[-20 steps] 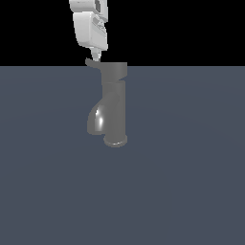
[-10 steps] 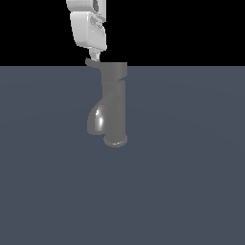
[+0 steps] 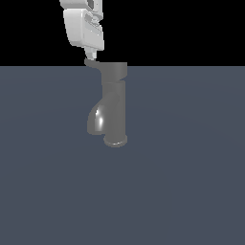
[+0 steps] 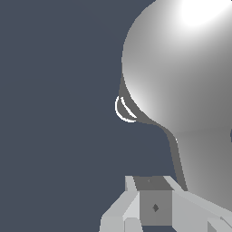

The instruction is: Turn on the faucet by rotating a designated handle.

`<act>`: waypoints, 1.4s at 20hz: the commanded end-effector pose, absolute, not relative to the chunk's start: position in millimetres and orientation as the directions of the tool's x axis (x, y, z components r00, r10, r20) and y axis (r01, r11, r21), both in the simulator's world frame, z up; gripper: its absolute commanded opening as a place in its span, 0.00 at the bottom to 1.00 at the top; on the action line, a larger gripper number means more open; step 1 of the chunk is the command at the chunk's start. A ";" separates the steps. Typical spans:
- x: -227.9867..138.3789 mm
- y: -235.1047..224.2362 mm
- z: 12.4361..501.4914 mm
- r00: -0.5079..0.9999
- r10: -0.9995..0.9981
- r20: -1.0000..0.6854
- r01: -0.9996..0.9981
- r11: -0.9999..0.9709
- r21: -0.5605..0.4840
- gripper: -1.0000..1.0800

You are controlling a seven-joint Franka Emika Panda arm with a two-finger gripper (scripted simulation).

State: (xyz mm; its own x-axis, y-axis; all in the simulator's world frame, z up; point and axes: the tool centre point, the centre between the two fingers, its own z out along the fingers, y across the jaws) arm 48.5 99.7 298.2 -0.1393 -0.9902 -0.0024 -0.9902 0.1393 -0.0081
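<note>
Flat dark slate floor (image 3: 191, 191) all around; black backdrop above it. Nothing else stands near the faucet (image 3: 114, 105), which is the only landmark here.

Faucet: dark grey, glossy, upright cylinder on a round base flange resting on the floor. Curved spout (image 3: 97, 118) bulges from the body on the exterior view's left, with a bright highlight on it. A wider cap sits atop the body.

Handle (image 3: 92, 63): short, thin, flat lever sticking out from the cap toward the exterior view's left, directly above the spout side.

Gripper (image 3: 92, 55): white, hanging above the faucet's cap, offset toward the handle side. Its fingertips come down right at the outer end of the handle; contact looks likely but the exterior view is too coarse to confirm. No obstruction between gripper and handle.

Wrist view: the cap's shiny rounded top (image 4: 181, 72) fills much of the frame, with the base flange's rim showing as a thin bright arc beside it. A grey block sits between the pale fingers (image 4: 120, 213) at the frame edge; whether the jaws are clamped on it or merely set alongside it cannot be told.
</note>
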 end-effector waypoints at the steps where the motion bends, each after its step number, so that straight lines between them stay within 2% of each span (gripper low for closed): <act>1: 38.3 104.3 298.1 -0.136 -0.991 0.000 -0.991 0.136 0.000 0.00; 11: 16.9 113.4 298.2 -0.136 -0.991 0.000 -0.991 0.136 0.000 0.00; 28: -16.2 99.5 298.0 -0.136 -0.991 0.001 -0.991 0.136 -0.003 0.00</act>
